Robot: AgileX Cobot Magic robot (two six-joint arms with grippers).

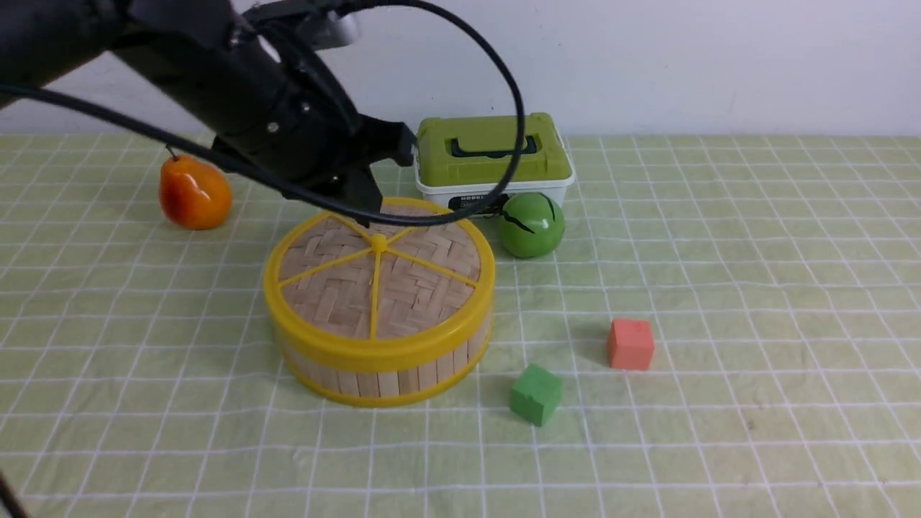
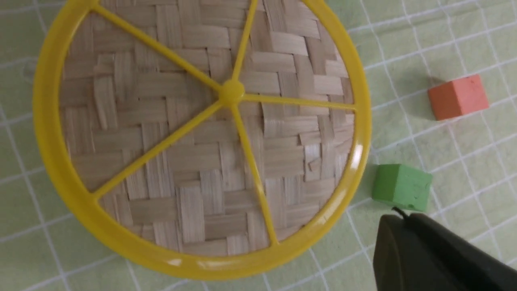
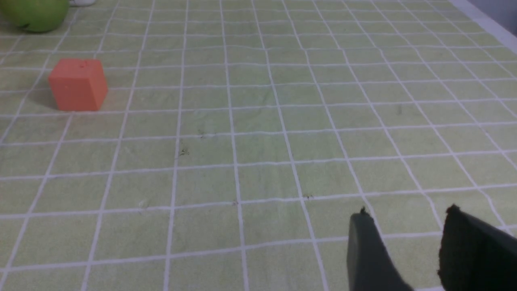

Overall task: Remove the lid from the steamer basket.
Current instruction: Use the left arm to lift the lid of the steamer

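Note:
The lid [image 1: 378,277], a woven bamboo disc with yellow rim, spokes and centre knob, sits on the steamer basket [image 1: 388,381], whose slat wall shows below it. The lid fills the left wrist view [image 2: 194,133]. My left gripper [image 1: 363,196] hangs over the lid's far rim. In its wrist view [image 2: 404,216] the fingers are pressed together with nothing between them, and they sit off the lid's edge near the green cube. My right gripper [image 3: 406,214] is open and empty above bare cloth. It is out of the front view.
An orange fruit [image 1: 194,192] lies at the back left. A white box with an olive-green lid [image 1: 493,158] and a green ball [image 1: 531,224] stand behind the basket. A red cube [image 1: 630,344] and a green cube [image 1: 536,393] lie to its right.

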